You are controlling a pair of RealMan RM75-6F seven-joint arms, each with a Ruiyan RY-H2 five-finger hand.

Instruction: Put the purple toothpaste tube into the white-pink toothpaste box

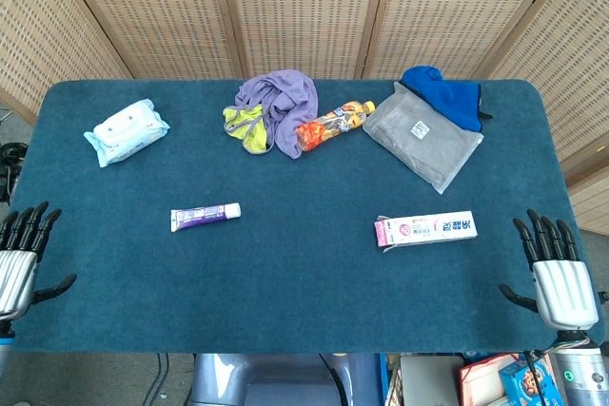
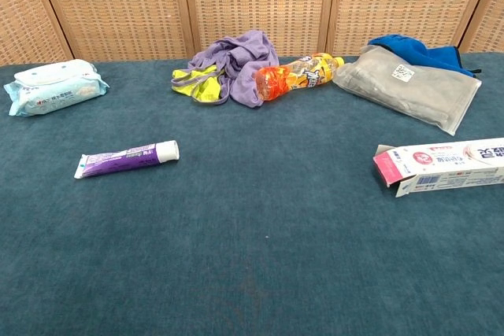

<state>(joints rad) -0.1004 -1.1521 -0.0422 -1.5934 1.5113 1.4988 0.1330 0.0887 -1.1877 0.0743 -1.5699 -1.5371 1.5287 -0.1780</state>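
Both our hands sit at the near edge of the tabletop (image 1: 304, 273), holding nothing: left hand (image 1: 19, 259) at the near-left corner, right hand (image 1: 557, 273) at the near-right corner, each palm-down with fingers (image 1: 542, 235) spread apart and pointing away from us; neither shows in the chest view. Next out, the purple toothpaste tube (image 1: 205, 216) lies flat on the blue felt, left of centre, white cap toward the right, crimped end toward the left, nothing touching it. Roughly level with it but well apart on the right lies the white-pink toothpaste box (image 1: 425, 229), flat on its side, pink end facing left toward the tube; in the chest view that pink end's flap stands open. Our right hand is near the box but not touching it; our left hand is well clear of the tube. Farther back on the left, a light-blue wet wipes pack (image 1: 126, 130). Along the far side, centre: a crumpled lavender cloth (image 1: 281, 102) over a yellow-green garment (image 1: 245, 126), with an orange drink bottle (image 1: 333, 124) lying on its side just beside them, cap pointing right. Far right: a grey pouch (image 1: 423, 138) with a blue cloth (image 1: 442, 92) bunched at its back edge. Behind the tabletop, a woven rattan screen (image 1: 304, 7).
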